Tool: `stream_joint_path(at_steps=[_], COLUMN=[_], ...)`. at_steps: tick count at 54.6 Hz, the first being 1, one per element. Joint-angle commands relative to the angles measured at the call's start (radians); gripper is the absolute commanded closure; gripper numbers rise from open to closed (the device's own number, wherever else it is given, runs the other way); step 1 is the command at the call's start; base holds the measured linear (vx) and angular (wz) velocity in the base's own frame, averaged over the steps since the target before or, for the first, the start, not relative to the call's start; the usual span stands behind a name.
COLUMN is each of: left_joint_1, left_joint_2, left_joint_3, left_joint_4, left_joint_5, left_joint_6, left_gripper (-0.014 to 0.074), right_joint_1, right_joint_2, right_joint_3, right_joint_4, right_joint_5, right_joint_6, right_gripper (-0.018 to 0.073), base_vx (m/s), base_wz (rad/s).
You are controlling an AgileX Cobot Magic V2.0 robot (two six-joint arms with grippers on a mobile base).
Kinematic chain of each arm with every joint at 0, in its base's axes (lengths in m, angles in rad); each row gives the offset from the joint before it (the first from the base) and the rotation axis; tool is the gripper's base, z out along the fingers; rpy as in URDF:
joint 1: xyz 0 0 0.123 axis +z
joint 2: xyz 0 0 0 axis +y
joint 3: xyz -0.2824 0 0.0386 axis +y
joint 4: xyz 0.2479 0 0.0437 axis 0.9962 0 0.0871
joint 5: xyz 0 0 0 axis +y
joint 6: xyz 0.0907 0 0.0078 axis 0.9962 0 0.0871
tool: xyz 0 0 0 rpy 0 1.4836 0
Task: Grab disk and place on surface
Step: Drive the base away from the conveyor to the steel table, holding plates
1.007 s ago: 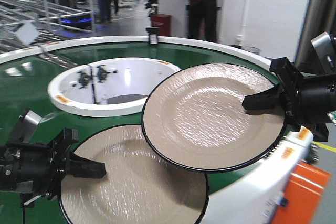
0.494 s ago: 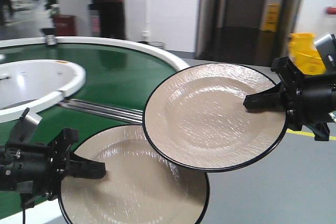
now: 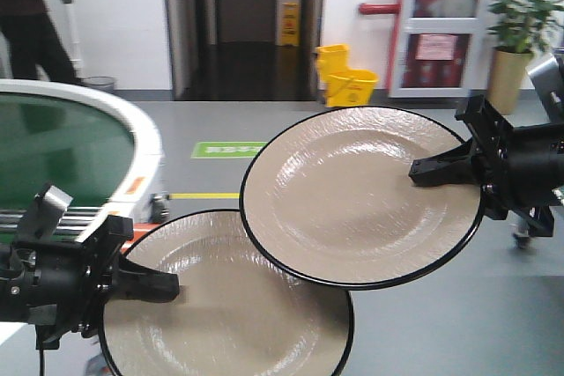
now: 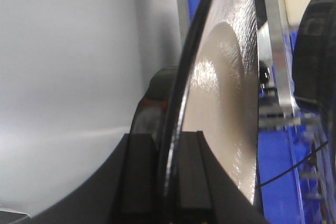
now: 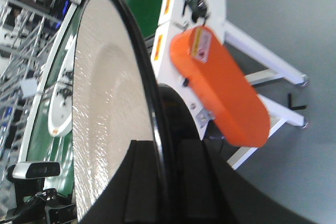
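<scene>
Front view: at the lower left my black left gripper [image 3: 155, 284] is clamped on the left rim of the beige black-rimmed lower plate [image 3: 229, 314], held up in the air. At the right edge the black right gripper [image 3: 434, 171] pinches the right rim of the matching beige black-rimmed upper plate [image 3: 352, 195], tilted toward the camera. The upper plate covers part of the lower plate's top edge; I cannot tell whether they touch. The green ring-shaped conveyor belt [image 3: 53, 151] sits at middle left, with a yellow mop bucket [image 3: 348, 77] on the grey floor [image 3: 264, 121] at top centre.

Left wrist view: the lower plate [image 4: 220, 108] runs edge-on up the frame, its rim gripped between the two black fingers [image 4: 137, 174] at the bottom.

Right wrist view: the upper plate [image 5: 105, 114] stands edge-on at centre left, its rim squeezed in the right gripper [image 5: 160, 153]. An orange rounded plastic cover [image 5: 220, 82] lies just right of it.
</scene>
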State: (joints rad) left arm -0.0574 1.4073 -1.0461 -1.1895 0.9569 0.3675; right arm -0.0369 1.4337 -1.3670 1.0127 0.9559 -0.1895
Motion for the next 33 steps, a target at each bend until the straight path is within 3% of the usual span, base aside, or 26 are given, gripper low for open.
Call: stream_joint_path(at_steps=[1,33], left_joint_1=[-0.004,-0.004], left_joint_2=[-0.04,-0.04], left_joint_3=[-0.032,-0.032], left_joint_4=[-0.123,-0.123], left_joint_5=[0.008,0.007], left_joint_6=[-0.013,-0.013], left_gripper=[0.0598,0.0598], right_joint_1=[-0.003,-0.003], right_joint_2=[-0.039,-0.039], right_joint_3=[-0.041,-0.041], right_joint_4=[0.112,0.112], right_joint_5=[-0.047,-0.047], right_joint_6=[0.008,0.008], right_gripper=[0.0564,0.0564], base_vx=[0.1,0.14], base_wz=[-0.54,-0.42])
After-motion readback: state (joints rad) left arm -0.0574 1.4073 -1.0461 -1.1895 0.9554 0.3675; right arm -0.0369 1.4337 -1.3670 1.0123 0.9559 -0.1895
